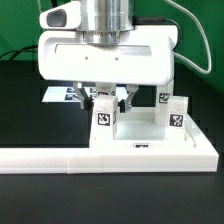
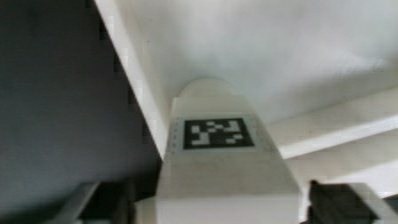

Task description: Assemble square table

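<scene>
The square table's white tabletop (image 1: pixel 137 131) lies flat on the black table, and white legs with black-and-white tags stand upright on it. Two legs stand one behind the other on the exterior view's left; two more legs (image 1: pixel 176 112) (image 1: pixel 163 99) stand on the right. My gripper (image 1: pixel 108 103) hangs over the front left leg with a finger on each side, open. In the wrist view that leg (image 2: pixel 217 133) rises between my dark fingers (image 2: pixel 347 205), with a slight gap on both sides. The tabletop (image 2: pixel 285 50) shows pale beyond it.
A long white border bar (image 1: pixel 35 158) runs along the front edge, against the tabletop. The marker board (image 1: pixel 62 93) lies behind the gripper on the exterior view's left. Black table surface (image 1: pixel 40 120) spreads to the left, and a cable hangs at the upper right.
</scene>
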Motion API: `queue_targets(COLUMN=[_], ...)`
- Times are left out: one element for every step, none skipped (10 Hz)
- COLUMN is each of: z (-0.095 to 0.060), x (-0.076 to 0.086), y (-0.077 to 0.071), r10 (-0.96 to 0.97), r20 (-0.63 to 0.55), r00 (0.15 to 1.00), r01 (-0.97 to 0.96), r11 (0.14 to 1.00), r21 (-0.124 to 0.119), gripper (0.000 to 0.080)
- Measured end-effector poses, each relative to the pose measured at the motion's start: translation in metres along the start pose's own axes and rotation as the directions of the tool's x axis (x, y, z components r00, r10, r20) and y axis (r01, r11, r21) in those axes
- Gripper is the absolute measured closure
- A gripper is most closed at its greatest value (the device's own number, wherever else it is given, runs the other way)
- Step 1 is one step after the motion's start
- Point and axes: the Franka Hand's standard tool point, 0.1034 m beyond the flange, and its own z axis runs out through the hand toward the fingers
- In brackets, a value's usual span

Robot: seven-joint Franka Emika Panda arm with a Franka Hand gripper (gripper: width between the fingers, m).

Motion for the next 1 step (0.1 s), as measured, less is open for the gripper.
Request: queue_targets(z=[0.0], x=[0.0], y=[0.0], r10=[0.0], r20=[0.0], r00=[1.0], r01=[0.0], r11=[1.0], r21=[0.0], gripper=[0.021])
